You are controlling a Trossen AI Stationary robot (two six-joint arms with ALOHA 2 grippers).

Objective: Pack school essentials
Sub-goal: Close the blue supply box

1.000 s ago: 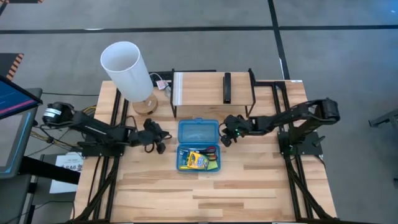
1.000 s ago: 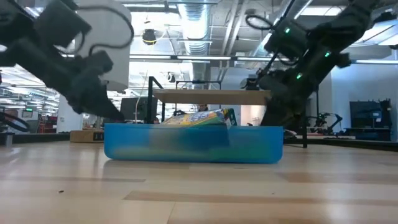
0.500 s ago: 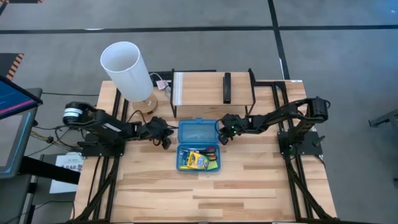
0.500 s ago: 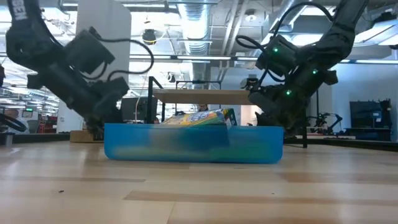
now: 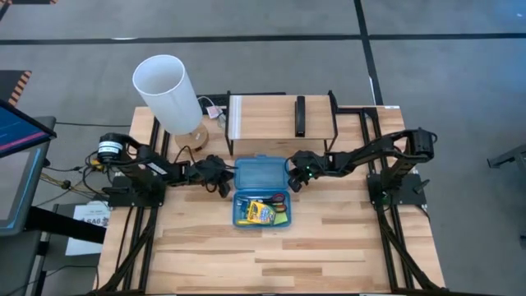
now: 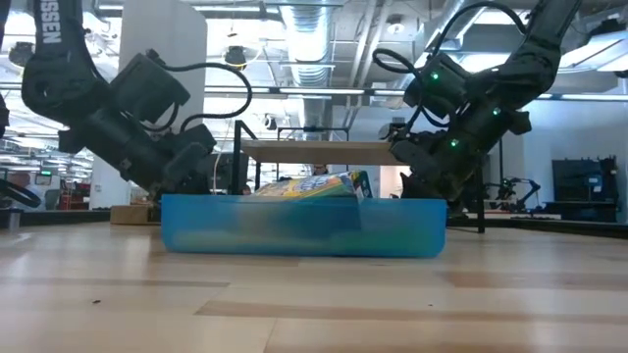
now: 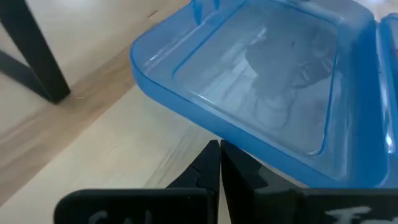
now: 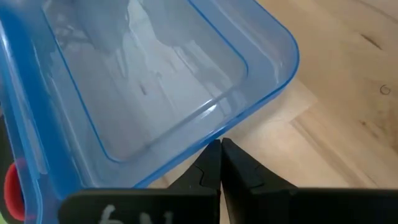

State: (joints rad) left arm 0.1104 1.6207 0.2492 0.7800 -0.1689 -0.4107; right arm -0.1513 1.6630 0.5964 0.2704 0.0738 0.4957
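The blue translucent case (image 5: 261,191) lies open on the table, its lid (image 5: 261,173) flat on the far side. The near half holds the green-yellow crayon box (image 5: 261,214), red-handled scissors (image 5: 279,198) and green pad (image 5: 284,219); in the low view the crayon box (image 6: 312,185) sticks up above the case wall (image 6: 304,227). My left gripper (image 5: 223,180) is shut at the lid's left edge. My right gripper (image 5: 292,179) is shut at the lid's right edge. The pencils, stick and eraser cannot be made out. My left gripper meets the rim of the lid's left edge (image 7: 200,126) with its shut fingertips (image 7: 213,157), slanting down from the table's left. Whether the tips are against the rim or under it, I cannot tell. My right gripper meets the rim of the lid's right edge (image 8: 231,127) with its shut fingertips (image 8: 214,157), slanting down from the table's right. Against or under the rim, I cannot tell.
A white cylinder lamp (image 5: 168,92) on a round wooden base stands at the far left. A wooden shelf on black legs (image 5: 267,117) carries a black bar (image 5: 300,115) at the far edge, just behind the case. Bare wood (image 5: 279,255) lies on the near side.
My left gripper has moved toward the table's right and slightly far, up to the lid's left edge. My right gripper has moved left and down to the lid's right edge, then kept still. In the low view the case's left end has shifted slightly left.
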